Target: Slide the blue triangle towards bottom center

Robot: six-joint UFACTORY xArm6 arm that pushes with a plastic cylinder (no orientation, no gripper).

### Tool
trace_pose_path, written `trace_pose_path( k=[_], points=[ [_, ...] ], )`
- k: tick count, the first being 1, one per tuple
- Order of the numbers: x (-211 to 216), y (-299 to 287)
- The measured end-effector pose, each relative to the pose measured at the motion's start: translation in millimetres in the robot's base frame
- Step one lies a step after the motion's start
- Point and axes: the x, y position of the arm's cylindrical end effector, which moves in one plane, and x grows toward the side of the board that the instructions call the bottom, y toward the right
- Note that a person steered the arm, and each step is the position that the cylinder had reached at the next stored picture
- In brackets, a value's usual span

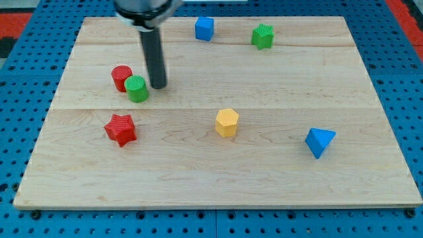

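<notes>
The blue triangle (320, 141) lies on the wooden board (218, 178) at the view's lower right. My tip (158, 86) is far from it, at the view's upper left, just right of the green cylinder (137, 88) and close to it. I cannot tell whether they touch. The rod rises from the tip to the view's top edge.
A red cylinder (121, 77) touches the green cylinder's left side. A red star (120, 129) lies below them. A yellow hexagon (227, 122) sits near the middle. A blue cube (204, 28) and a green star (262, 36) lie near the top edge.
</notes>
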Motion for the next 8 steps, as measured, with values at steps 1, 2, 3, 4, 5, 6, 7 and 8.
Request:
trace_pose_path(
  k=[1,2,3,4,5,6,7,8],
  points=[
    [24,-20],
    [32,-11],
    [34,94],
    [36,224],
    [92,362],
    [119,368],
    [124,322],
    [127,256]
  ],
)
